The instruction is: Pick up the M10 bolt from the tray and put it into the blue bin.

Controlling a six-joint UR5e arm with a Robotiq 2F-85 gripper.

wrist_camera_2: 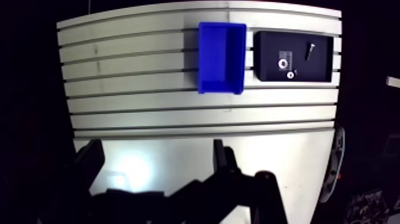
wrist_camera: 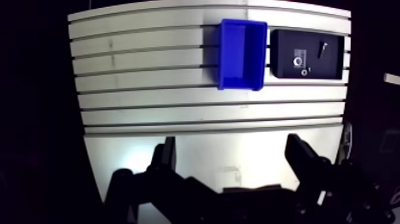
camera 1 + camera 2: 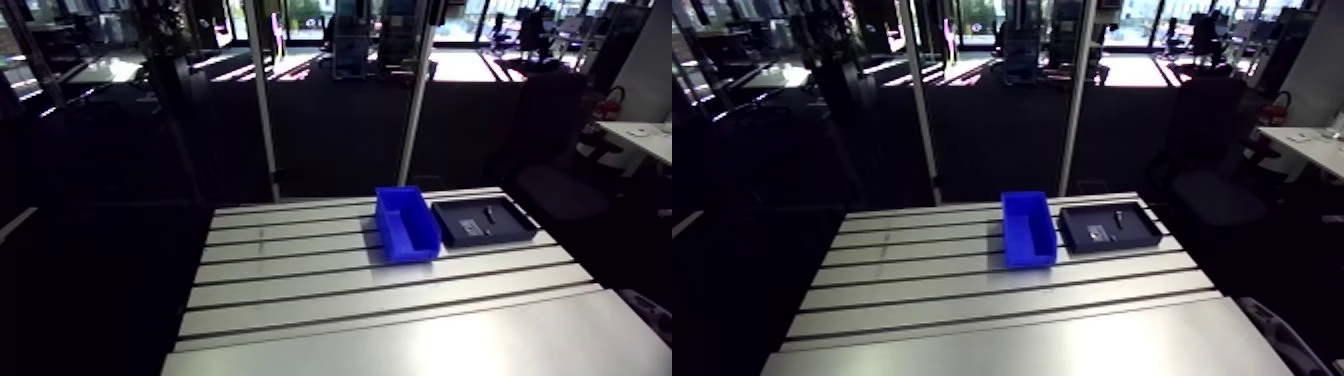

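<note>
The blue bin [image 2: 241,53] stands empty on the slotted table, with the black tray [image 2: 333,70] right beside it. In the tray lies a dark bolt [image 2: 322,47] near its far corner, plus a pale ring-shaped part [image 2: 297,61] and a small round piece [image 2: 304,72]. In the arm view the bin [image 3: 405,224] and tray [image 3: 500,234] sit at the far right of the table, the bolt [image 3: 489,215] a small dark mark. My gripper [image 2: 232,156] hangs high over the table's near part, far from both, open with nothing between its fingers [image 2: 165,156].
The slotted aluminium table [image 2: 149,77] stretches wide beside the bin. Its near part is a smooth plate [image 3: 420,345]. The table's edges drop into darkness on all sides.
</note>
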